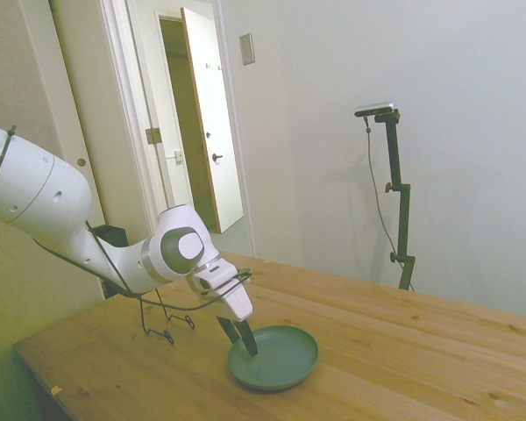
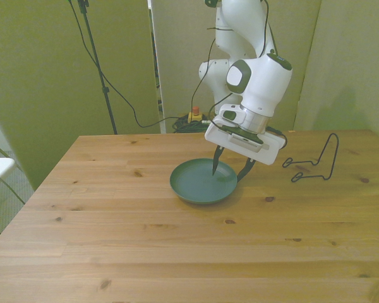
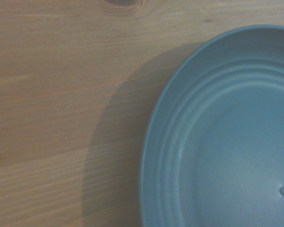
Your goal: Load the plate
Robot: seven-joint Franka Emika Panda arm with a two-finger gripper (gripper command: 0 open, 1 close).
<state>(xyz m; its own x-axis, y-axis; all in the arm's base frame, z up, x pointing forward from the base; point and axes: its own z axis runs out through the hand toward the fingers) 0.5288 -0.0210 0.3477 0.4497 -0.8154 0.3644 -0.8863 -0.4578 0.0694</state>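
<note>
Side view: the plate [image 1: 276,358] lies flat on the tabletop [image 1: 403,351], and the pincer [image 1: 239,338] is tilted down onto its rim on the side nearest the arm. The dark fingers appear to straddle that rim, one just inside the plate and one outside. Behind the arm stands the black wire rack [image 1: 162,307], empty.

Front view: the pincer [image 2: 230,169] is open, with 1 finger tip over the plate's [image 2: 199,186] inner floor and the other just beyond the rim on the front view's right. It has not yet clamped anything. The wire rack [image 2: 316,165] stands well apart on that same side, so the plate must travel that way.

Wrist view: the plate [image 3: 227,142] fills 1 side, bare wood [image 3: 61,118] the other, so the rim runs right under the wrist, which suits a rim grasp.
</note>
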